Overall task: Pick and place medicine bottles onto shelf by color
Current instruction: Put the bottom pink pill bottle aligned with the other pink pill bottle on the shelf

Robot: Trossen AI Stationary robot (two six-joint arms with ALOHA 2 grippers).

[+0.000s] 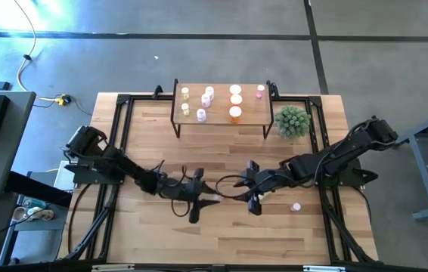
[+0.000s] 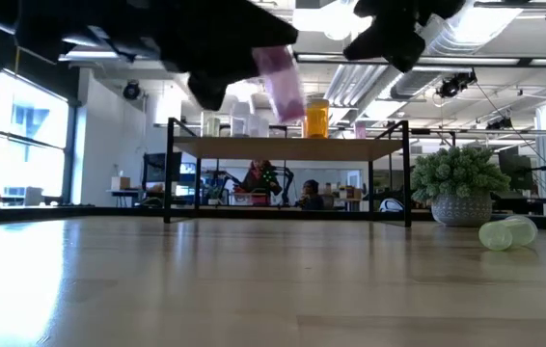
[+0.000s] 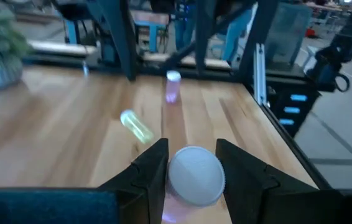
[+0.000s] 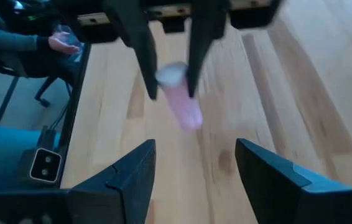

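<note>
My left gripper (image 1: 201, 196) is above the middle of the table, shut on a pink medicine bottle (image 2: 281, 82) with a white cap (image 3: 194, 174). My right gripper (image 1: 255, 198) hangs open just to its right, fingers apart (image 4: 194, 180) and holding nothing, facing the held bottle (image 4: 182, 102). The shelf (image 1: 219, 115) stands at the table's far edge with several bottles upright on its top: yellow-green at the left, pink and white in the middle, orange (image 1: 235, 113) right of those. A pink bottle (image 1: 296, 206) stands on the table at the near right. A yellow-green bottle (image 3: 135, 126) lies on its side. My left gripper pinches the pink bottle between its two fingers at the cap end (image 4: 171, 74), one finger (image 3: 151, 171) on each side. The fingers come nearly level from the table's left. The bottle is lifted clear of the table, tilted, its pink body (image 4: 190, 117) sticking out past the fingers.
A green spiky plant (image 1: 292, 121) in a pot stands right of the shelf. Black frame rails (image 1: 119, 136) run along the table's sides. Bare wood lies between the grippers and the shelf. A person sits beyond the table's edge (image 4: 14, 43).
</note>
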